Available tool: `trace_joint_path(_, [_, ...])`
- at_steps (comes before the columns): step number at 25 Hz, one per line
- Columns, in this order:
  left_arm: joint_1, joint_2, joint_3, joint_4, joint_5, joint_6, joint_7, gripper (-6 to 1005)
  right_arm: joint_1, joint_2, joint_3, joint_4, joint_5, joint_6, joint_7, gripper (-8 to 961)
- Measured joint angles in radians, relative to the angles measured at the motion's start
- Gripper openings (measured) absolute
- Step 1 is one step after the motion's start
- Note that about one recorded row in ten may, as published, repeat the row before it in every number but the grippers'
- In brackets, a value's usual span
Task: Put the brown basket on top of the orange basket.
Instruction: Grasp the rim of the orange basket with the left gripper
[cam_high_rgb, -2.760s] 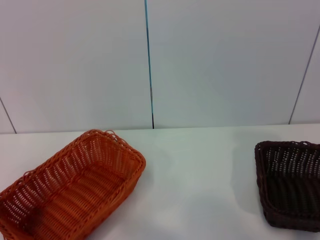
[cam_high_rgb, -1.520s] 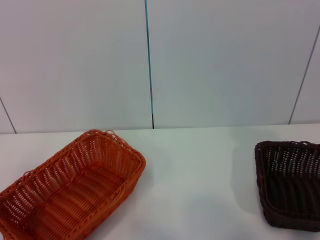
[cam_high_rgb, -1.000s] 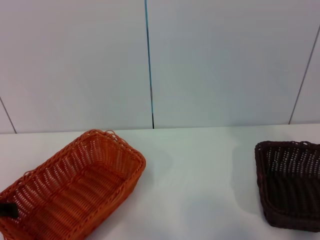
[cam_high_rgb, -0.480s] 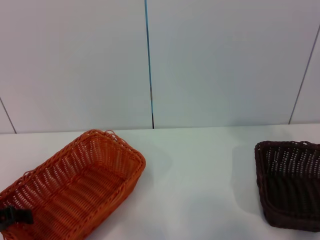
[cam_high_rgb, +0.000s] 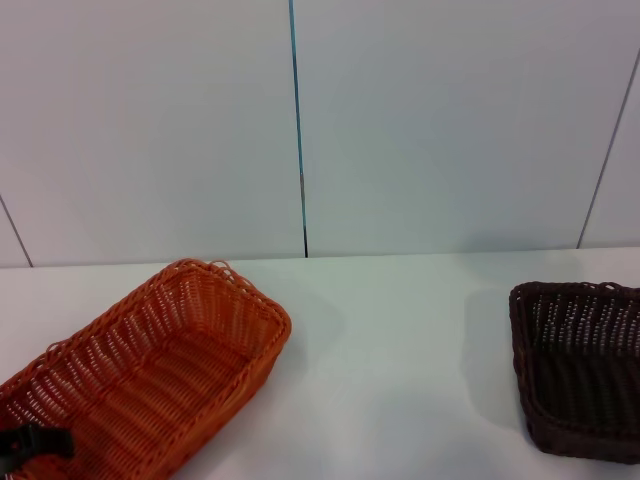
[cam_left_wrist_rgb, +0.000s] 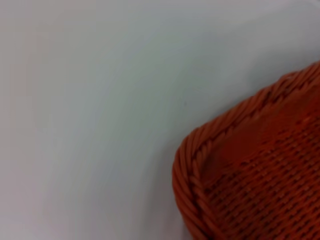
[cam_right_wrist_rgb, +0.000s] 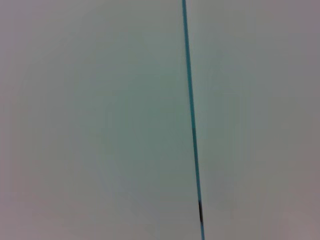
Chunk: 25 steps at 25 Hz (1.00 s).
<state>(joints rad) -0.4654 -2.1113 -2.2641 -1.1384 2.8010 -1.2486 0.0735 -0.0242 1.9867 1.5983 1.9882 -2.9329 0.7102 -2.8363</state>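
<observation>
A white, smooth table (cam_high_rgb: 400, 340) filled the lower part of the head view, and behind it stood a pale wall (cam_high_rgb: 450, 120) made of flat panels, with a thin blue-green seam (cam_high_rgb: 297, 120) running straight down to the table edge. The right wrist view showed only this wall and the same seam (cam_right_wrist_rgb: 190, 100).

The orange basket (cam_high_rgb: 140, 375) lay on the table well to the left of the seam, turned at an angle. It was rectangular, woven like wicker, with a braided rim, open-weave sloping sides and a tightly woven floor; the left wrist view showed one rounded corner of its rim (cam_left_wrist_rgb: 192, 170) from very near. The brown basket (cam_high_rgb: 580, 365) stood well apart from the orange basket, at the far right (partly cut by the picture's edge), dark and of the same woven kind.

The left gripper (cam_high_rgb: 30, 443) appeared as a small dark piece at the near end of the orange basket, over its rim; I could not tell how its fingers stood. The right gripper was not seen.
</observation>
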Motion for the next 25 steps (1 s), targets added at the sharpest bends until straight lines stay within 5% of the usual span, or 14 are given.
trace_joint_path(5, [0.005,0.003,-0.003,0.006,0.0,0.032,-0.001,875,0.001,-0.002,0.001,0.0,0.0,-0.022,0.0,907])
trace_joint_path(16, [-0.005,0.006,0.031,0.026,0.002,0.028,0.005,462,0.002,-0.002,0.002,-0.002,0.0,-0.039,0.0,906])
trace_joint_path(25, [-0.008,0.011,0.032,0.025,0.003,-0.005,0.024,275,0.006,0.002,0.003,-0.003,0.0,-0.039,0.0,905])
